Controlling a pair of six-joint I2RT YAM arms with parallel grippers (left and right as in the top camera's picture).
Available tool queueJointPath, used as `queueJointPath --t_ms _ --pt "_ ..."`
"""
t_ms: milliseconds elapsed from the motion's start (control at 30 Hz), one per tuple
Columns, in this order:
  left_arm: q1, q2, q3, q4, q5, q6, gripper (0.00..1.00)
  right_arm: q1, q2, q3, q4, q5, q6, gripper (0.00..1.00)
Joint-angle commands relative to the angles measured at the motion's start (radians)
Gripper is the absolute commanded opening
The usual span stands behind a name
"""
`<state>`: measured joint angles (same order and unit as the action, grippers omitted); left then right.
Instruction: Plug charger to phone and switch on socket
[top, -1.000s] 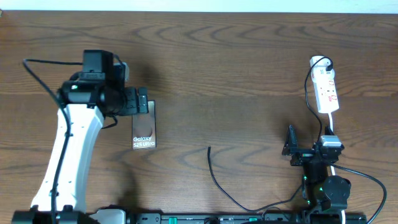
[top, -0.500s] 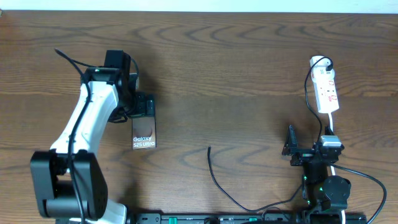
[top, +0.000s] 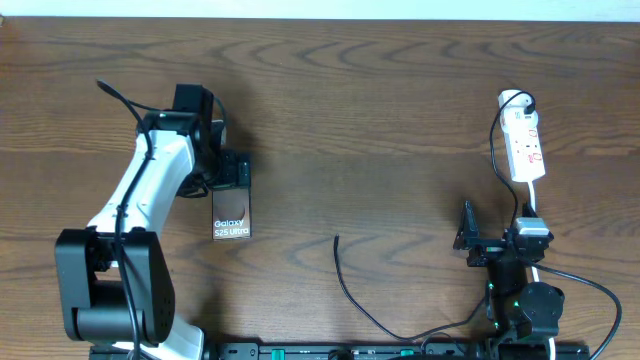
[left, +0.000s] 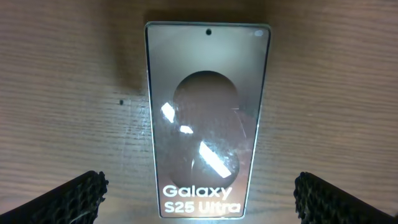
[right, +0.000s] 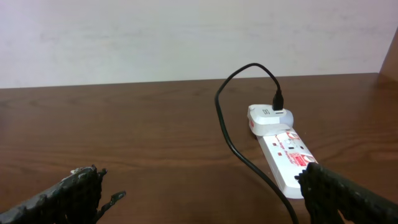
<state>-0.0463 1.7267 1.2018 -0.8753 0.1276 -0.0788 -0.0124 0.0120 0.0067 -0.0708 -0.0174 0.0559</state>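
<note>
We start with the wooden table (top: 400, 100), which fills the overhead view. The white left arm (top: 135, 205) rises from the 7 o'clock corner and bends in towards 9 o'clock. The darker right arm (top: 515, 285) sits folded low at 4 o'clock.

The socket (top: 526, 148) lies at 3 o'clock, its long axis running 12 to 6, with red marks on its face. A white adapter (right: 268, 118) sits at its far end with a black lead plugged into the top. That lead loops down the socket's 9 o'clock side towards the right arm.

The phone (left: 208, 112) lies flat at about 8 o'clock. Its lettered end points to 6 o'clock. From above, its far end is covered by the left gripper (left: 199, 202), which hangs right over it. In the left wrist view the fingers (left: 65, 199) stand wide apart, one on each side of the phone, clear of its edges and holding nothing.

The charger (top: 345, 280) curls from the near edge up to 6 o'clock. Its free tip lies between the phone and the right arm (well apart from the phone, with wood grain showing between them).

The right gripper (right: 211, 202) is also spread wide and empty. It faces the socket from 6 o'clock, and the black lead crosses the table between them.
</note>
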Motion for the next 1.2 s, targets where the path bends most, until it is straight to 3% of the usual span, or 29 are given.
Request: queueJointPath --t_ms 0,200,333,967,1167 --pt "-0.001 0.001 -0.034 0.018 -0.013 -0.008 0.99 0.008 -0.005 -0.001 -0.005 0.008 -0.012 0.99" --pt "-0.001 0.001 -0.049 0.042 -0.027 -0.008 0.99 0.008 -0.005 -0.001 -0.005 0.008 -0.012 0.99" --pt "-0.01 0.001 -0.069 0.047 -0.118 -0.009 0.99 0.008 -0.005 -0.001 -0.005 0.008 -0.012 0.99" --pt "-0.04 0.002 -0.09 0.09 -0.112 -0.009 0.99 0.008 -0.005 -0.001 -0.005 0.008 -0.012 0.99" --pt "-0.04 0.002 -0.105 0.116 -0.044 -0.009 0.99 0.008 -0.005 -0.001 -0.005 0.008 -0.012 0.99"
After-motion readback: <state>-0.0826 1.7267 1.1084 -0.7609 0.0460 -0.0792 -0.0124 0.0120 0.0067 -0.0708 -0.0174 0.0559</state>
